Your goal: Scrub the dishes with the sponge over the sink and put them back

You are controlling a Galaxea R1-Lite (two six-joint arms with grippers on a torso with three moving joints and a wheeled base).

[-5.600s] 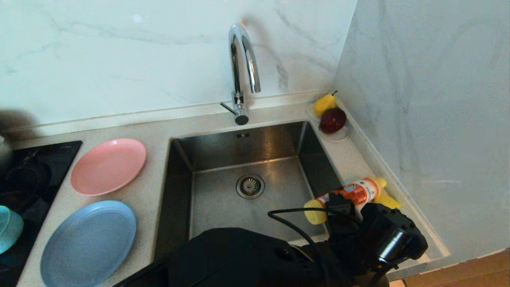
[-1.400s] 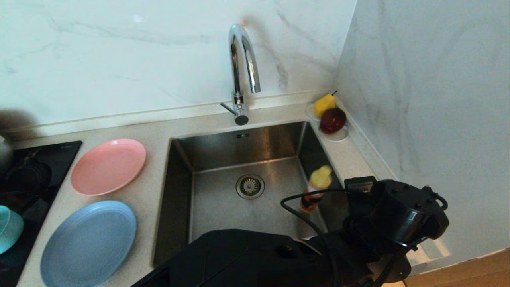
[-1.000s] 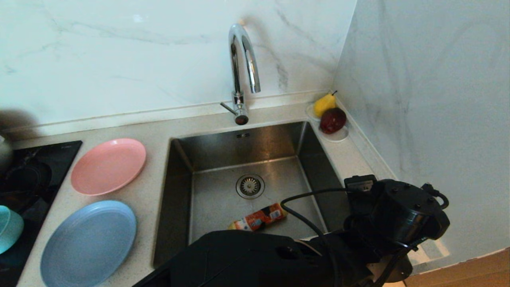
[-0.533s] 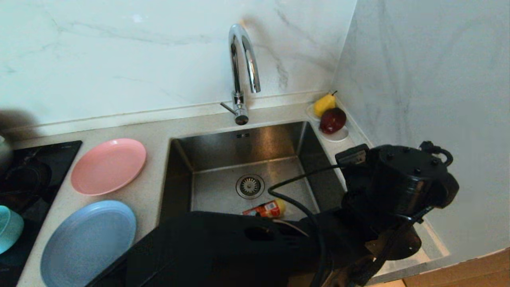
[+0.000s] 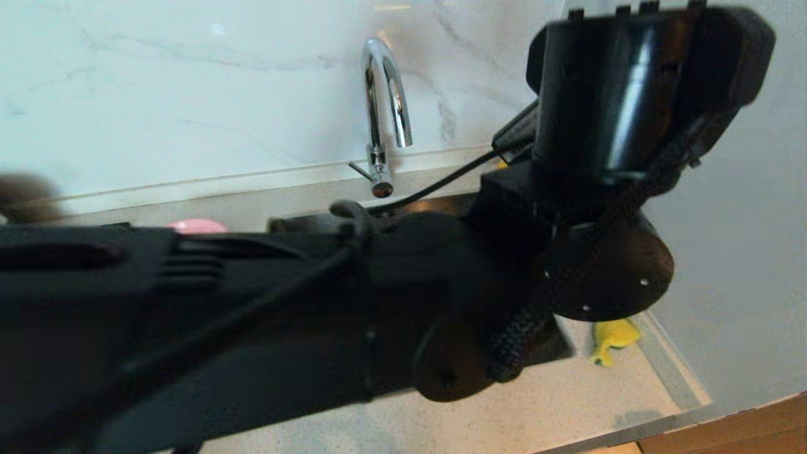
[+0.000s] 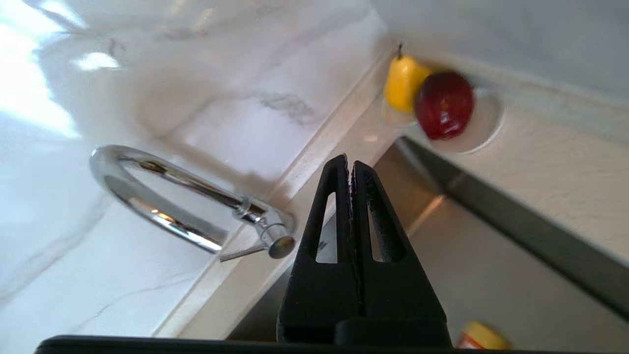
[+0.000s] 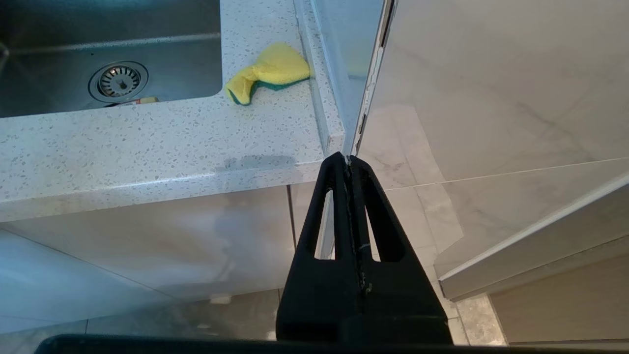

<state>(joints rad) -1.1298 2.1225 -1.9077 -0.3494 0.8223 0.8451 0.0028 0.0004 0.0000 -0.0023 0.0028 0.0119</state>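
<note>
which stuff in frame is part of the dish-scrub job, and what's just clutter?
Job:
sponge, on the counter by the wall
sink
pink plate, only an edge showing
left gripper, shut, empty, raised over the sink
right gripper, shut, parked below counter edge

Clutter:
orange bottle lying in the sink
pear
red fruit
tap

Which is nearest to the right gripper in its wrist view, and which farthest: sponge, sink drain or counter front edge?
From the shut right gripper, parked below the counter:
1. Counter front edge, just left of the fingertips.
2. Sponge, on the counter beside the wall.
3. Sink drain, down in the basin, farthest.
</note>
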